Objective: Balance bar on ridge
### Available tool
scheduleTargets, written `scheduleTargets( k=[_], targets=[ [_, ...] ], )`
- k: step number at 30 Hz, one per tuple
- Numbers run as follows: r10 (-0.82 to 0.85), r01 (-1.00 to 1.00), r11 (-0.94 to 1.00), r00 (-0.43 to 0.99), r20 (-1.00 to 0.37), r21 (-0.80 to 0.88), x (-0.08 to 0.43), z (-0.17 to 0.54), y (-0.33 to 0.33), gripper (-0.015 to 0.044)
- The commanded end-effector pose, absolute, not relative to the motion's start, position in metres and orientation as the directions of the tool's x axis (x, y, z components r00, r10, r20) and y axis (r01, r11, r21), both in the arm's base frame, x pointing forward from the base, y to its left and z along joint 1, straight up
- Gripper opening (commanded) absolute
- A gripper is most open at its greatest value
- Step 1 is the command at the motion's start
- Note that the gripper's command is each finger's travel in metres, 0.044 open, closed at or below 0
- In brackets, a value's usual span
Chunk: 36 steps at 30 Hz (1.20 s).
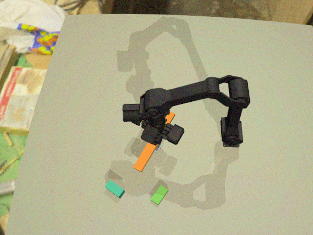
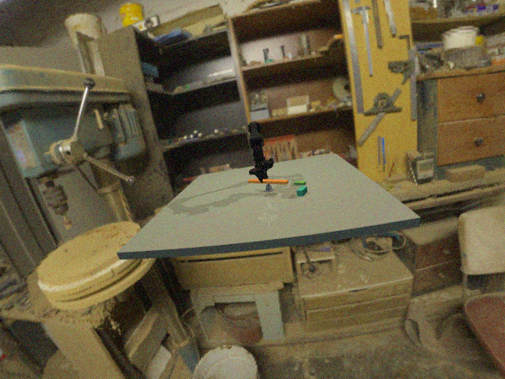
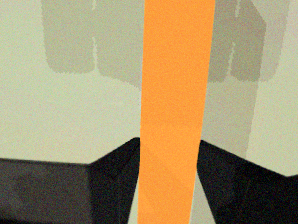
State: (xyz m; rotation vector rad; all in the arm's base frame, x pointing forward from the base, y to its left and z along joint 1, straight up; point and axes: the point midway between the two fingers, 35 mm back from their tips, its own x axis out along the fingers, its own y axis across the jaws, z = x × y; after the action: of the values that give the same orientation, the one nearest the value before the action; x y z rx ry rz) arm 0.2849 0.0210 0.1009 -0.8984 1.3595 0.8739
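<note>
The long orange bar [image 1: 144,157] [image 2: 278,182] [image 3: 175,75] is held between the fingers of my gripper [image 2: 261,180] [image 3: 170,145], which is shut on it. In the exterior view the bar looks close to level. The ridge [image 1: 158,147] [image 2: 268,188] is a small grey piece on the table, partly hidden under the bar and gripper in the top view. In the exterior view the bar appears above and behind the ridge, with a gap between them. The wrist view shows the bar running straight between both fingertips; the ridge does not show there.
A teal block [image 1: 114,188] [image 2: 301,191] and a green block [image 1: 159,195] [image 2: 300,183] stand on the table [image 1: 78,104] [image 2: 236,223], beyond the near end of the bar in the top view. Arm shadows fall across the table.
</note>
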Motion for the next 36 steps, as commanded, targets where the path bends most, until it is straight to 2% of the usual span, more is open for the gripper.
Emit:
scheduleTargets(
  k=[1,36],
  targets=[
    [0.002,-0.909,0.416,0.026,-1.000,-0.022,0.2851,0.1001,0.0215,0.0000],
    [0.002,-0.909,0.416,0.026,-1.000,-0.022,0.2852,0.0970,0.0216,0.0000]
  ],
)
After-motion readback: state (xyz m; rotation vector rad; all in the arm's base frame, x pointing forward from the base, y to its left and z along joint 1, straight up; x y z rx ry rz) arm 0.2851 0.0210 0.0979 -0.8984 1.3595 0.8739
